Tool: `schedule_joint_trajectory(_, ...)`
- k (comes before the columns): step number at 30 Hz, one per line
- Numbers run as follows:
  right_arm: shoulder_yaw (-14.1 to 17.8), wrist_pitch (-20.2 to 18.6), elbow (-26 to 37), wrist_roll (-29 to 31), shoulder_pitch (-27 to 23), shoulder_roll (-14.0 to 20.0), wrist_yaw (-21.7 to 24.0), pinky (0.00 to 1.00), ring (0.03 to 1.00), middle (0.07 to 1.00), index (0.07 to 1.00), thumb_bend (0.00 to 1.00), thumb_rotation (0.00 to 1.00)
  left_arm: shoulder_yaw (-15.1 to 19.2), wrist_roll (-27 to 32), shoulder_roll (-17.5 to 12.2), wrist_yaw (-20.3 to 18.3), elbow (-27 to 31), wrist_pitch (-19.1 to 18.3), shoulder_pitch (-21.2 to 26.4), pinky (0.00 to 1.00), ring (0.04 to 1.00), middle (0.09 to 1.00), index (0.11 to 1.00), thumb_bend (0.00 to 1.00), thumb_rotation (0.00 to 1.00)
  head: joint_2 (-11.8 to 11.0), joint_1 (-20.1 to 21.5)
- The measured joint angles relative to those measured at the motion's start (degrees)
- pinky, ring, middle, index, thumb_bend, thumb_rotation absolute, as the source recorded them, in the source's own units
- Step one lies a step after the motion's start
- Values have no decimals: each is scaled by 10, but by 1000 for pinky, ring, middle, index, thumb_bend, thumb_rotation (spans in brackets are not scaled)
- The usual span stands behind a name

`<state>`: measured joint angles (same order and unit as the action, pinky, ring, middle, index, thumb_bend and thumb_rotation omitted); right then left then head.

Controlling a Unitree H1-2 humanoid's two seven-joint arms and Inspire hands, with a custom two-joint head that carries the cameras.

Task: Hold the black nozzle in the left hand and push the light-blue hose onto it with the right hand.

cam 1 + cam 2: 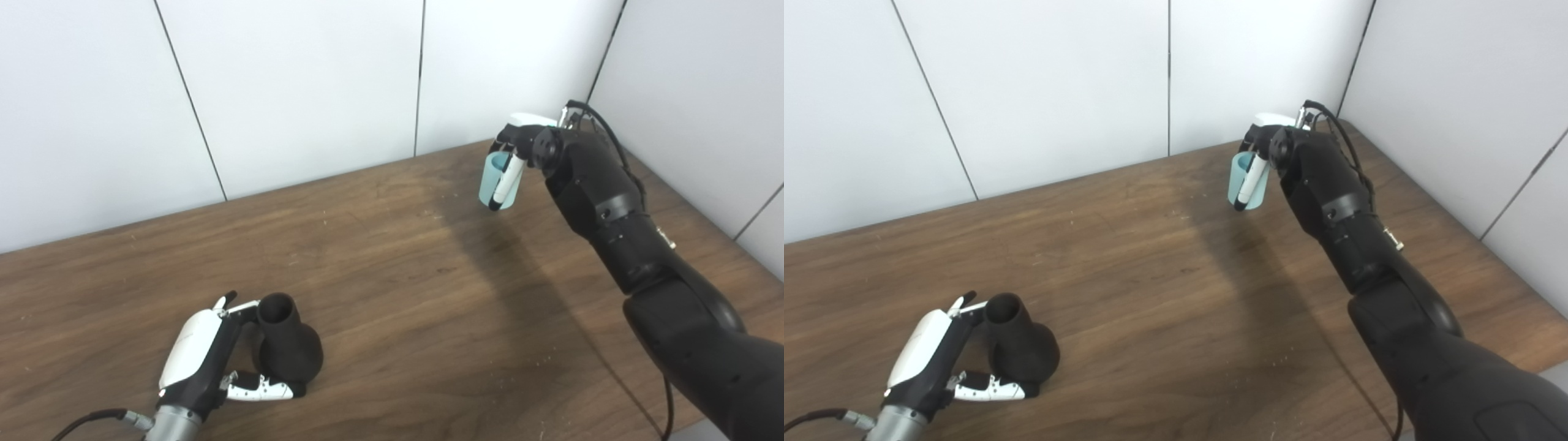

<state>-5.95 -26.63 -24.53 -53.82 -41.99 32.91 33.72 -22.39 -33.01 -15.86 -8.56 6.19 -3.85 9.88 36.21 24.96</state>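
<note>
The black nozzle [289,345] stands on the wooden table [398,257] at the front left, narrow open end up and tilted slightly. My left hand [208,355] wraps around it from the left, thumb along the front of its wide base and fingers behind the neck. Far across the table at the back right, my right hand [520,153] is closing on the short light-blue hose [493,181], which stands upright with a white finger [508,181] across its front. In the right eye view the hose stands on the table.
White wall panels [294,92] close the table's back and right sides, meeting in a corner behind the right hand. A cable [597,125] runs along the right forearm. Bare wood lies between the two hands.
</note>
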Motion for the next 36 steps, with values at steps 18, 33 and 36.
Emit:
schedule_joint_trajectory(18,-59,2,-20,55,0,23,-54,589,630,701,723,917,23,0,-1,3,0,0,-1,-1,1000,711,489,486,523,0,11,-6)
schedule_joint_trajectory(33,-73,0,-22,70,1,27,-56,551,585,669,684,858,0,0,-1,3,-2,3,-5,-1,1000,703,493,482,523,0,17,-5)
schedule_joint_trajectory(36,-75,1,-22,71,1,27,-58,546,577,664,683,857,0,0,-1,3,-2,3,-5,-1,1000,703,494,481,522,0,17,-6)
